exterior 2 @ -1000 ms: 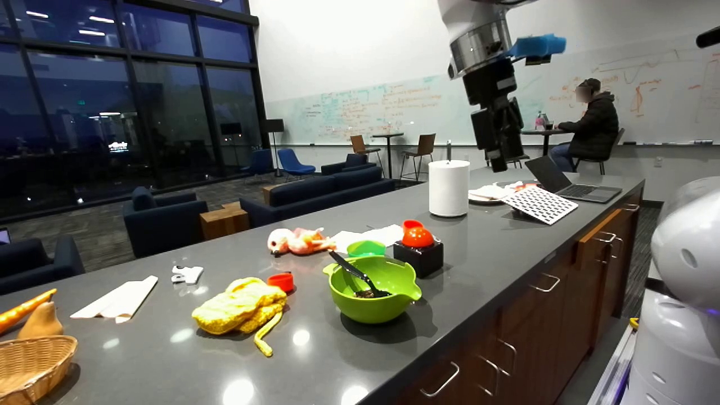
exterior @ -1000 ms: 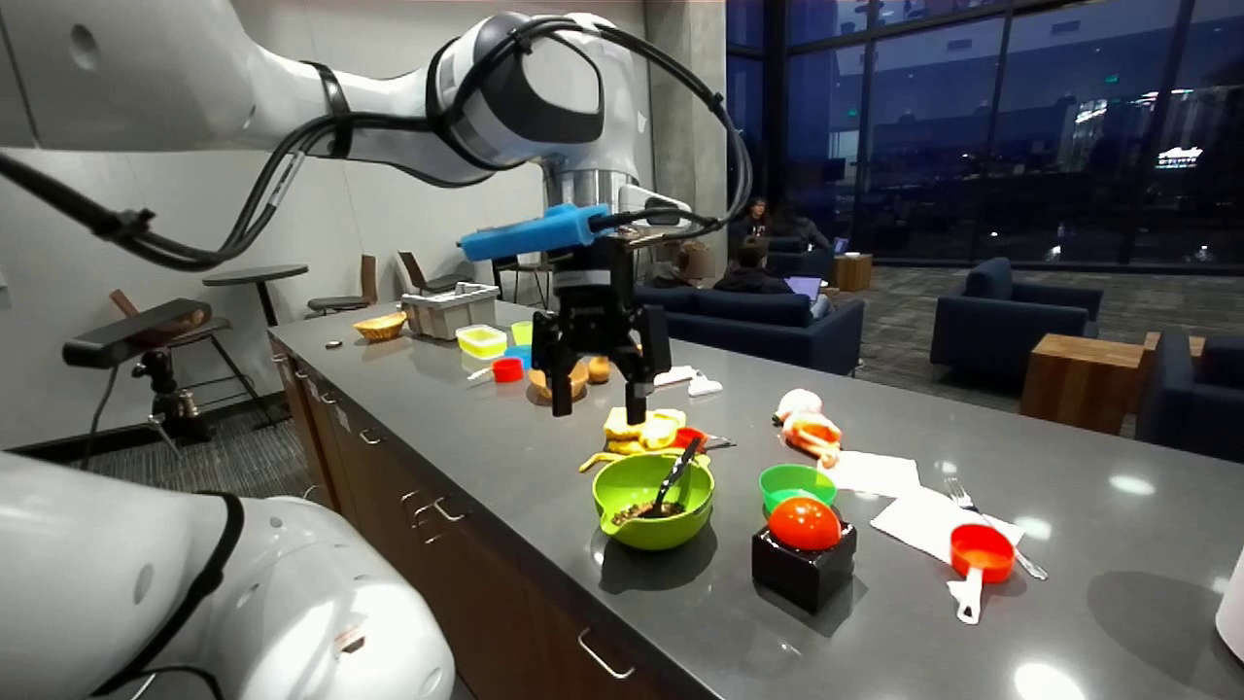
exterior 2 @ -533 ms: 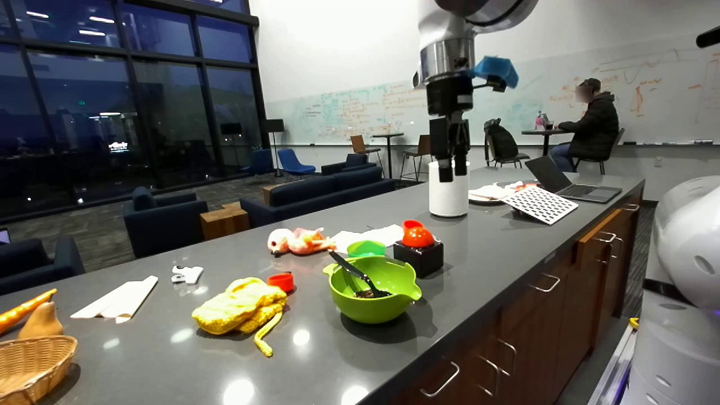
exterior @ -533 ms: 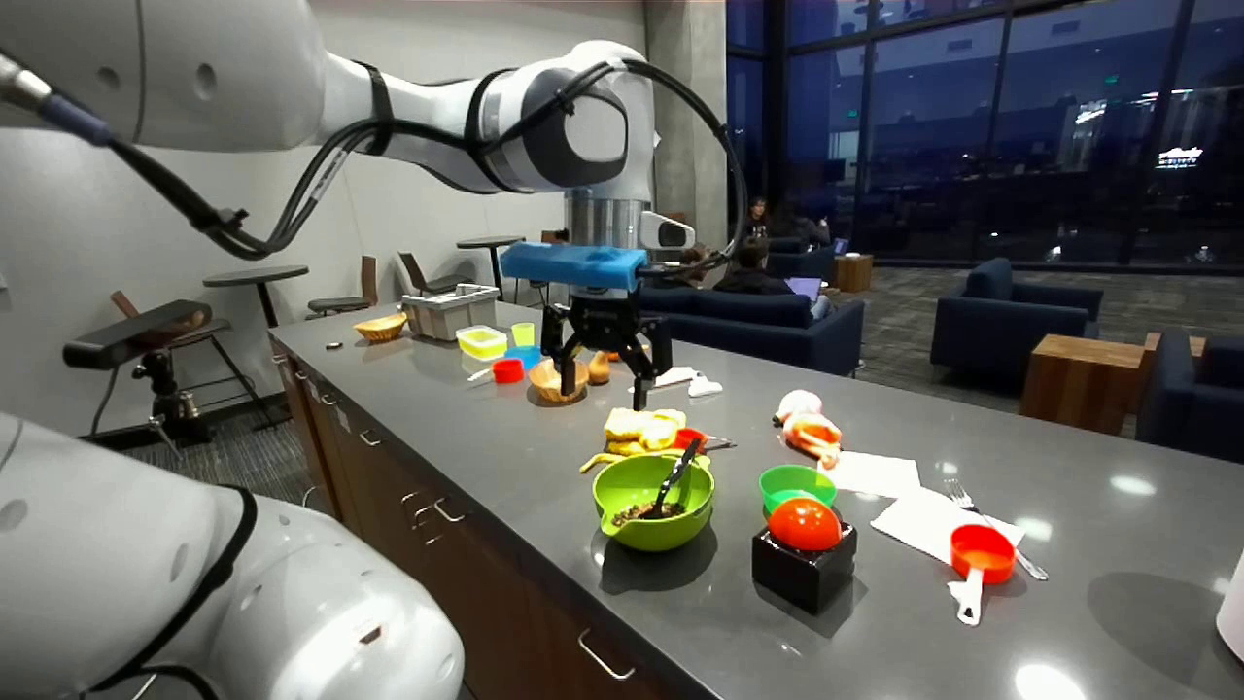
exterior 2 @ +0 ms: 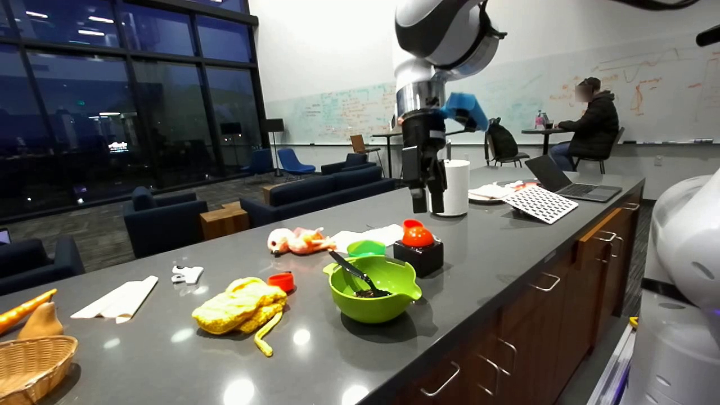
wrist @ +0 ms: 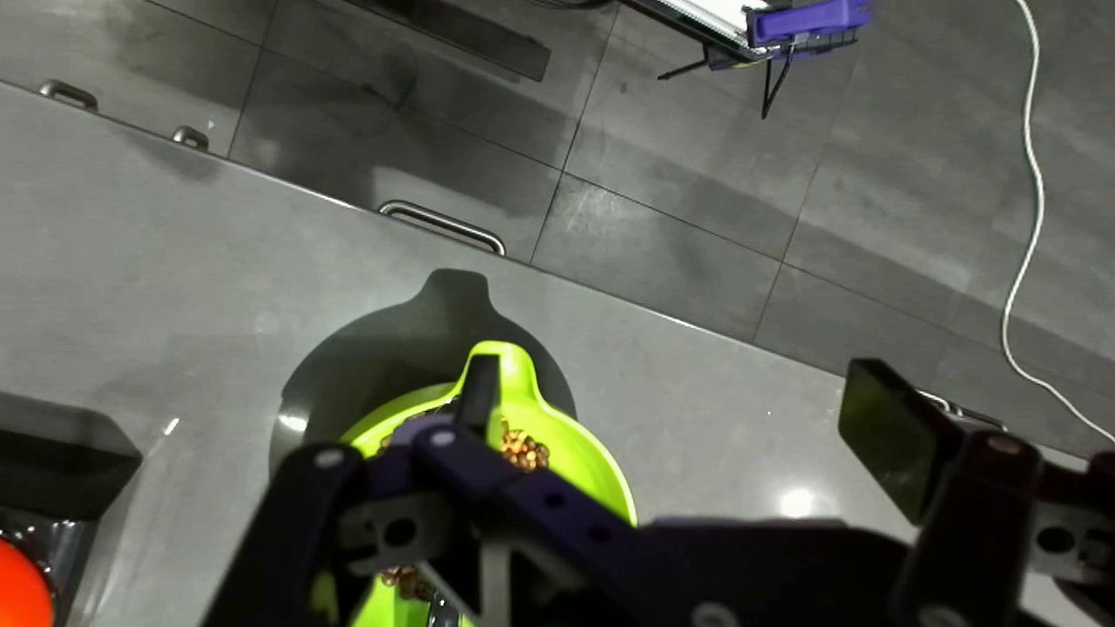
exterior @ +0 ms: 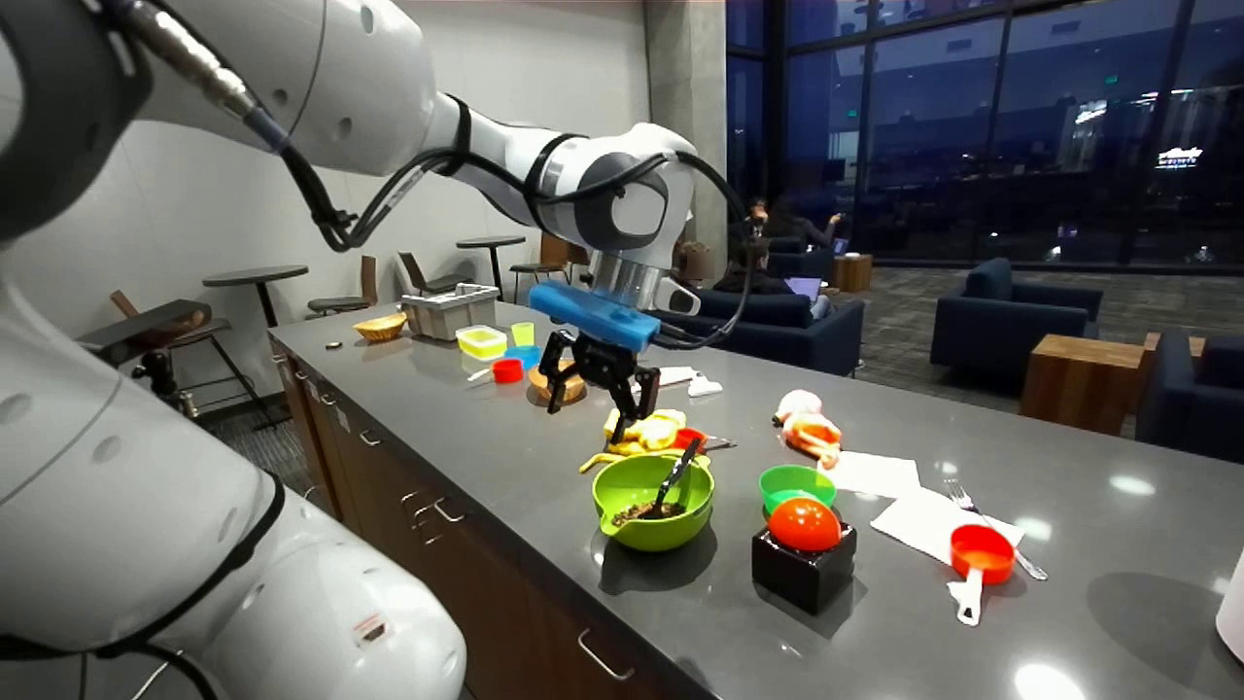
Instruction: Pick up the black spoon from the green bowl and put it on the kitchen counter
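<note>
The arm is white; cables and pincer black; collar silver; block blue.

Red ball: atop black square holder
Yellow bundle: just beside a red cup
Paper roll: white, standing upright
Laptop: lid raised
Fork: partly over white paper

Your spoon sits tilted in the bowl, which stands on the counter. In an exterior view, you have the block, ball on top, right of the bowl.
</note>
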`<state>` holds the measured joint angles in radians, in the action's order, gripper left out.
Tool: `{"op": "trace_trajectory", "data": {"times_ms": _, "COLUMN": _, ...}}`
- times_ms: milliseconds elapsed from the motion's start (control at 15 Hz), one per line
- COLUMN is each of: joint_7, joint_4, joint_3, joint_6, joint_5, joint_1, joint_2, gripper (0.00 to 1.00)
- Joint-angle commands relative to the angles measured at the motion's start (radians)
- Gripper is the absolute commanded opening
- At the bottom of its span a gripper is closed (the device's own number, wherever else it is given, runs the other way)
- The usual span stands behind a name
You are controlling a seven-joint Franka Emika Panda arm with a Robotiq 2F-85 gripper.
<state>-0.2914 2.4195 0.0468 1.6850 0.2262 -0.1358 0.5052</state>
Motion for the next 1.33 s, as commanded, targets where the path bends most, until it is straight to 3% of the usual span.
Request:
{"op": "trace_trajectory", "data": {"times_ms": 0, "joint_7": -0.004, "joint_4": -0.002, "joint_3": -0.013, "joint_6": -0.002, "joint_5": 0.004, "joint_1": 0.014, "joint_2": -0.008, "gripper": 1.0}}
{"op": "trace_trajectory", "data": {"times_ms": 533, "joint_7": -0.004, "joint_4": -0.003, "joint_3": -0.011, "joint_6": -0.002, "joint_5": 0.004, "joint_1": 0.016, "joint_2": 0.001, "gripper": 1.0}}
{"op": "trace_trajectory", "data": {"times_ms": 867, "joint_7": 0.102, "joint_4": 0.102, "joint_3": -0.062, "joint_6": 0.36, "joint_5": 0.055, "joint_1": 0.012, "joint_2": 0.018, "gripper": 1.0}}
{"op": "trace_trajectory", "data": {"times_ms": 1067, "joint_7": 0.173, "joint_4": 0.169, "joint_3": -0.094, "joint_6": 0.603, "joint_5": 0.096, "joint_1": 0.0, "joint_2": -0.012, "gripper": 1.0}}
{"op": "trace_trajectory", "data": {"times_ms": 1267, "joint_7": 0.224, "joint_4": 0.2, "joint_3": -0.107, "joint_6": 0.774, "joint_5": 0.097, "joint_1": -0.009, "joint_2": -0.066, "gripper": 1.0}}
